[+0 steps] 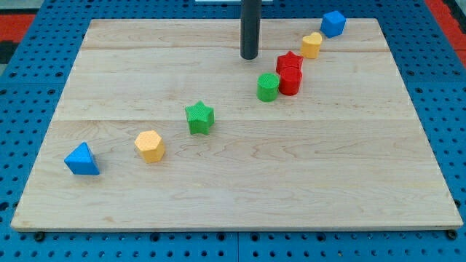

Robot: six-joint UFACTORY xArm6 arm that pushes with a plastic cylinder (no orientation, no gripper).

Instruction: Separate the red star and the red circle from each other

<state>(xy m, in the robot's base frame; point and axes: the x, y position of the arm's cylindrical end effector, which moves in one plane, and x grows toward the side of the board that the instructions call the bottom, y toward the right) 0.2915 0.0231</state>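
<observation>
Pale wood planks form the board point(233, 182), and the blocks run across it in a loose diagonal from near left to far right. At the near left sits a blue triangular block point(81, 160), then a yellow hexagon point(150, 145) just right of it, then a green star point(199, 117) near the middle. The arm carries no gripper, so there is nothing to open or close; its dark rod ends in my tip point(250, 57), which stands on the far part of the board, left of and a little beyond the red pair, apart from both. A green round block point(268, 86) sits just left of the red circle point(290, 81), which touches the red star point(289, 62) behind it, so the two are not yet separated. The tip's placement looks suited to wedging in from the left. Farther right lie a yellow heart point(312, 44) and a blue cube point(333, 23).
</observation>
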